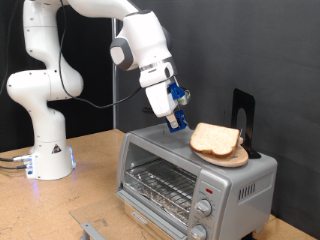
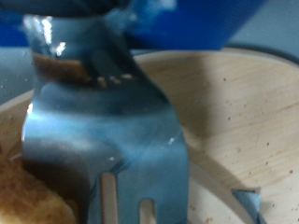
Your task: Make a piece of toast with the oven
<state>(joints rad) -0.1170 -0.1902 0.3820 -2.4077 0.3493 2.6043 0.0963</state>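
1. Slotted metal blade (image 2: 103, 140) fills the wrist view, closest to the lens: shiny, flat, smeared with brown near its upper end; it is a spatula held in the claw
2. Behind the blade lies the round wooden plate (image 2: 234, 112), pale and lightly speckled, with a rough tan corner of the toast (image 2: 33, 201) beside the blade
3. In the exterior view the claw (image 1: 177, 121) hangs tilted just above the roof of the oven (image 1: 250, 180), at nine o'clock from the toast (image 1: 215, 139) and close beside it; the spatula is held between its fingers, and I cannot tell whether they are spread or closed
4. The toast rests on the plate (image 1: 238, 157), which sits on the oven's roof: pale crumb, tan crust, roughly square, seemingly stacked slices
5. Judged step: using the held spatula on the bread, which is not yet in the oven; the wire rack (image 1: 158, 183) inside the open oven looks bare
6. Taking a slice would likely call for a low, level approach, since bread is soft and crumbly
7. Round knobs (image 1: 205, 208) sit at four o'clock from the oven's opening; the oven stands on the wooden counter (image 1: 90, 170)
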